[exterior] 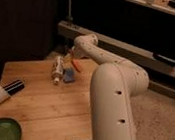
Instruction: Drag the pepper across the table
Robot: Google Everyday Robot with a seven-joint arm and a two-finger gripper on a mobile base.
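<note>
the gripper (69, 56) hangs low at the far edge of the bench (39, 101), jaws spread wide and empty. the slim orange pepper (75, 65) lies just beside it, on the side toward the arm (115, 105) (long axis slanting away from the gripper).
</note>
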